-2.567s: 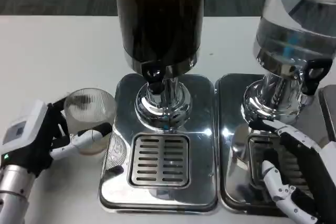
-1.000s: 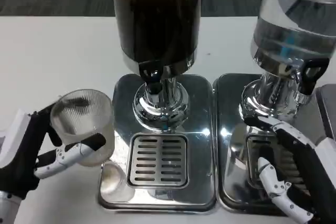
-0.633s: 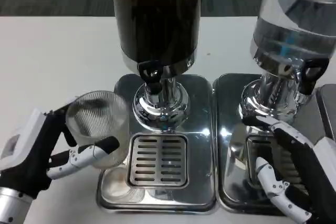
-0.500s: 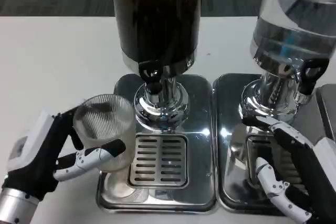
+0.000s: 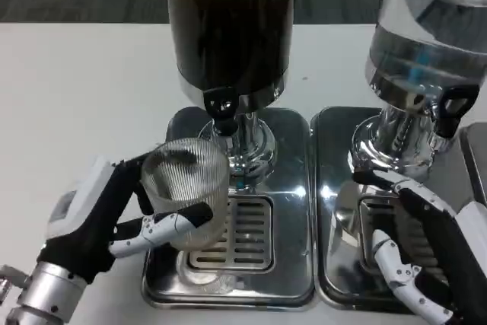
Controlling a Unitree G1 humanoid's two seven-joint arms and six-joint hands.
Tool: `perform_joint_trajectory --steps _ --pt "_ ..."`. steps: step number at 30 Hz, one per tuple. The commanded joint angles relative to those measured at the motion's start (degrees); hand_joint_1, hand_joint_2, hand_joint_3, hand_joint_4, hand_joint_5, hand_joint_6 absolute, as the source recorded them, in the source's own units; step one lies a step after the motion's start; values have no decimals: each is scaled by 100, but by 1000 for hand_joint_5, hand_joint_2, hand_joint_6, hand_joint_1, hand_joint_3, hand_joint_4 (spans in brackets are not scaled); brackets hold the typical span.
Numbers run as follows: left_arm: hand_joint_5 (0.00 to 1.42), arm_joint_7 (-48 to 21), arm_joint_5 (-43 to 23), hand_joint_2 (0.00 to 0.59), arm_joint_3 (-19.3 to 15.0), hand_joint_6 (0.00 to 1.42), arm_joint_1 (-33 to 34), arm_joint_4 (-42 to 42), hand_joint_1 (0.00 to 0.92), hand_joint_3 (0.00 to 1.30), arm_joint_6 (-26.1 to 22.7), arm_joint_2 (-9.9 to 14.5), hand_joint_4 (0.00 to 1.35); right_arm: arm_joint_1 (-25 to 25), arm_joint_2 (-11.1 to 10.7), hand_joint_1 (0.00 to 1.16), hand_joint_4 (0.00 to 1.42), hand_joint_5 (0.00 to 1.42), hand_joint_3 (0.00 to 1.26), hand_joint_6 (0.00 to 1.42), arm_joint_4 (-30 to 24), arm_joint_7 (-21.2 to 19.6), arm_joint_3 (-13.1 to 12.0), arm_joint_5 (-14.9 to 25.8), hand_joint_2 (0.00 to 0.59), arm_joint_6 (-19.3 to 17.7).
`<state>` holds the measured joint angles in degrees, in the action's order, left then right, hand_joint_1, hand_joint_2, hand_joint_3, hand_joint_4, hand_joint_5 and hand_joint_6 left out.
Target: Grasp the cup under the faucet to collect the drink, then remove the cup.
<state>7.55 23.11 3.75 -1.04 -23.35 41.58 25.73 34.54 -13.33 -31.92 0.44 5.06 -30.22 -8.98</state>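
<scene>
Ribbed clear glass cup (image 5: 185,180), gripped by left hand (image 5: 114,215), sits left of black faucet (image 5: 222,104); shift right, keep upright. Right hand (image 5: 426,253) open, idle.

White table (image 5: 76,97), two chrome drip trays (image 5: 293,188) side by side, dispensers (image 5: 228,28) above

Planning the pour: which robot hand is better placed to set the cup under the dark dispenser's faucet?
Left. The left robot hand holds the cup just below-left of the faucet; the right robot hand rests over the other tray.
</scene>
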Motion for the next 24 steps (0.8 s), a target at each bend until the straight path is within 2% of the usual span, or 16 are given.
perform_joint_trajectory --steps 1,12,24 --pt "817 2 27 180 80 972 274 -67 179 456 110 -85 472 92 27 433 174 133 273 95 -97 -32 -46 -16 586 -18" --pt "817 17 114 178 294 972 532 -394 164 463 93 -225 474 147 30 434 174 133 273 95 -135 -32 -98 1 586 -38" --pt "817 40 146 177 236 967 464 -450 159 469 132 -156 487 76 55 434 174 133 273 95 -84 -19 -54 6 586 -25"
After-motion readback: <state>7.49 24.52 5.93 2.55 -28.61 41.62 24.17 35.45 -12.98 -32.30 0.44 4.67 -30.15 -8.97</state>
